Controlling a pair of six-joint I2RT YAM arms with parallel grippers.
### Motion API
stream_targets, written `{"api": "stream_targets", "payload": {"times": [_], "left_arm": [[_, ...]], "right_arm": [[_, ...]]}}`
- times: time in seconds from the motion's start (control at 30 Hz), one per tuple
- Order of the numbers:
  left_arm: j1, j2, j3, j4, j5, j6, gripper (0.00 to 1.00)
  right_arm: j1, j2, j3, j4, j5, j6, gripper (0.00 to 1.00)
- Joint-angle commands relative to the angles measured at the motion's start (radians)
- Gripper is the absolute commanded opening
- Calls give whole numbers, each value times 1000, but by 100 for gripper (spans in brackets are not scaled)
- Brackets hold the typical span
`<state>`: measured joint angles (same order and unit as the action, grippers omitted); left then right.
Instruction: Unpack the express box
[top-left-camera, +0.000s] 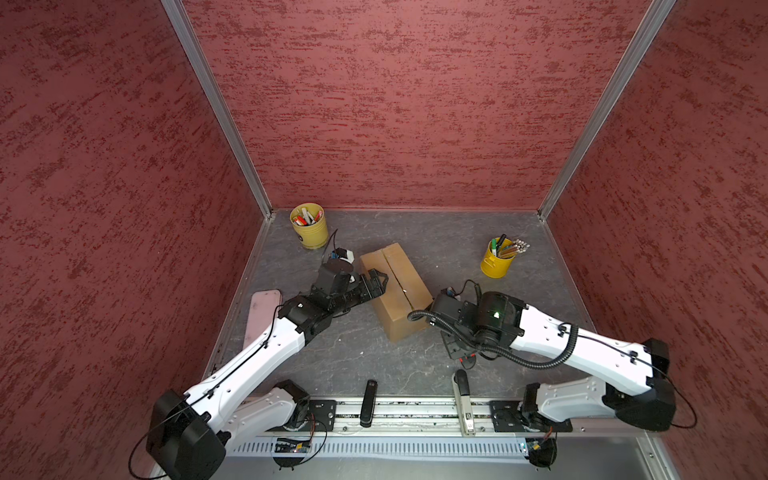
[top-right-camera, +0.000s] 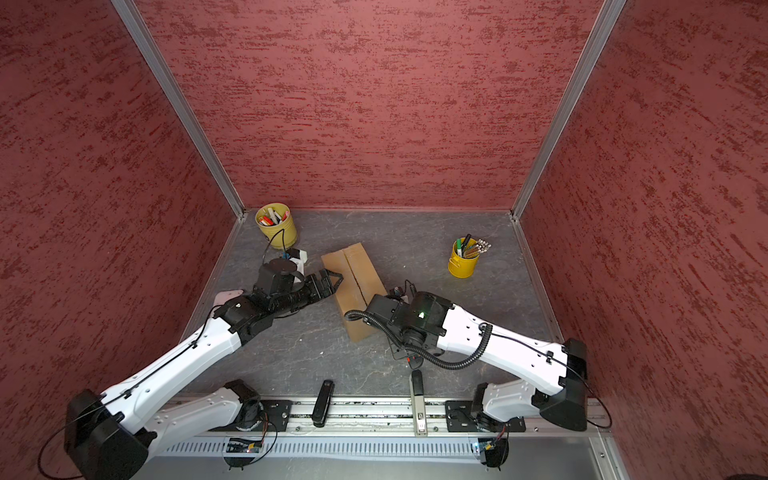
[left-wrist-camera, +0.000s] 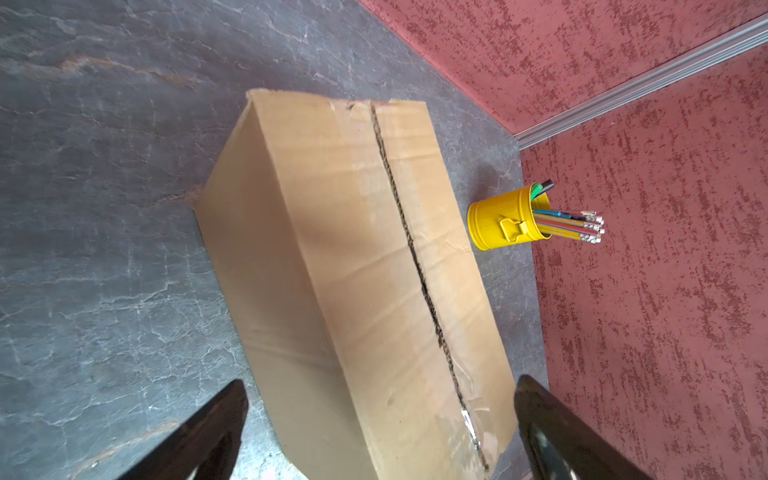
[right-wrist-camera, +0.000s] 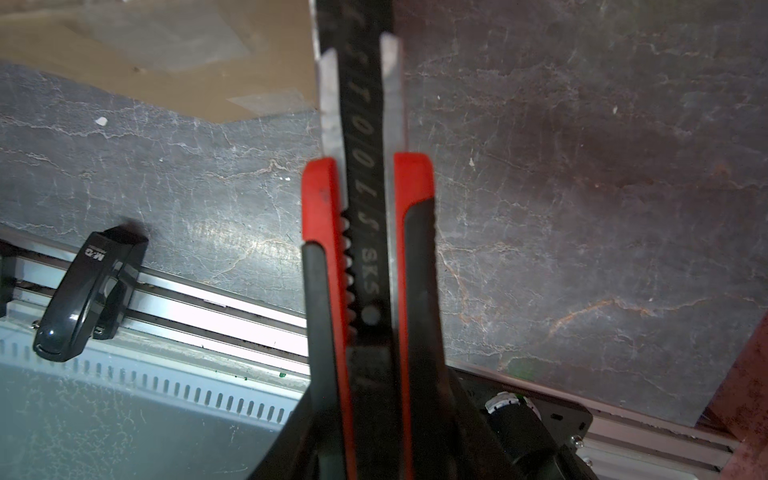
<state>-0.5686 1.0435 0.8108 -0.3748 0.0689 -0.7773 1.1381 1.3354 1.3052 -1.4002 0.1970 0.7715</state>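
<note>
The left claw is spread wide by the express box. The right claw pinches a red and black knife.

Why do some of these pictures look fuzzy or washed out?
Right wrist view: the knife, very close, looks soft, and the rail glares white. Left wrist view: the fingers are blurry at the edge; the box is sharp, partly shaded.

A: What sort of place are we in?
B: A robot test booth, we reckon: red textured panels, aluminium posts, robot arms mounted on a metal rail at six o'clock.
A: Office props too?
B: We see a yellow pen cup at eleven o'clock, a second pen cup at two.
</note>
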Motion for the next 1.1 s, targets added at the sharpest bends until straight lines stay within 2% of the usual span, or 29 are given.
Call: {"api": "stream_targets", "payload": {"times": [0.0,1.07], "left_arm": [[-7,-16,-15,19,-14,-1,100],[-46,56,-28,120,2,-17,100]], "right_arm": [[15,5,-13,27,-7,51,0],[60,0,-78,93,-50,118,0]]}}
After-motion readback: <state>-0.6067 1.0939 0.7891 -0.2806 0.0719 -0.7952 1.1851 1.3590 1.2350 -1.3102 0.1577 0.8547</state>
